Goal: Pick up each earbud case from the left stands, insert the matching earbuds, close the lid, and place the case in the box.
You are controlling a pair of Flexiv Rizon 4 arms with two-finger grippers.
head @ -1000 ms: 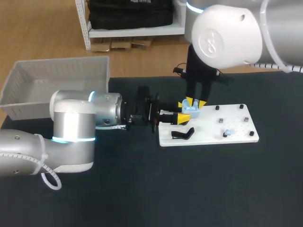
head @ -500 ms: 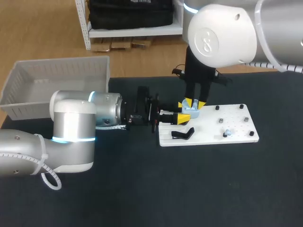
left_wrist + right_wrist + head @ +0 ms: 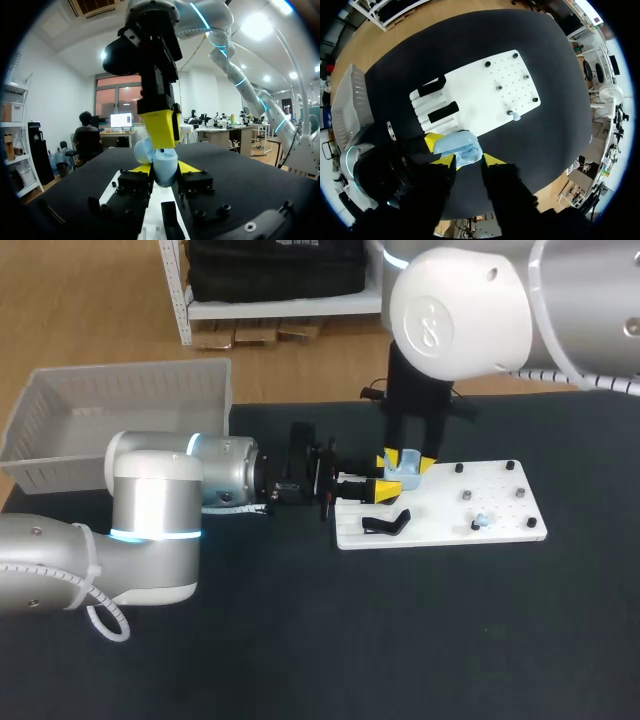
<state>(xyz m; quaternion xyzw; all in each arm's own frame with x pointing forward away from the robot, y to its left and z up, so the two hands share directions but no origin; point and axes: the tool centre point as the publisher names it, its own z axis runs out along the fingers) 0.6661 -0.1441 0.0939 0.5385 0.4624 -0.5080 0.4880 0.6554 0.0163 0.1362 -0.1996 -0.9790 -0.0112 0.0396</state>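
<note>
A light blue earbud case (image 3: 405, 473) hangs just above the left end of the white stand board (image 3: 500, 502). My left gripper (image 3: 390, 480) comes in level from the left and is shut on the case body (image 3: 164, 164), with a yellow tip on each side. My right gripper (image 3: 408, 460) comes down from above and is open. Its yellow tips straddle the top of the case (image 3: 456, 146) with a little room on each side. One small pale earbud (image 3: 481, 521) sits on the board's right half.
A black stand (image 3: 386, 524) lies on the board's left end, and several small black pegs dot its right half. The white box (image 3: 110, 410) stands at the table's back left. Dark tabletop spreads in front of the board.
My right gripper's fingers have spread apart around the case's top. The left gripper and the case have stayed where they were.
</note>
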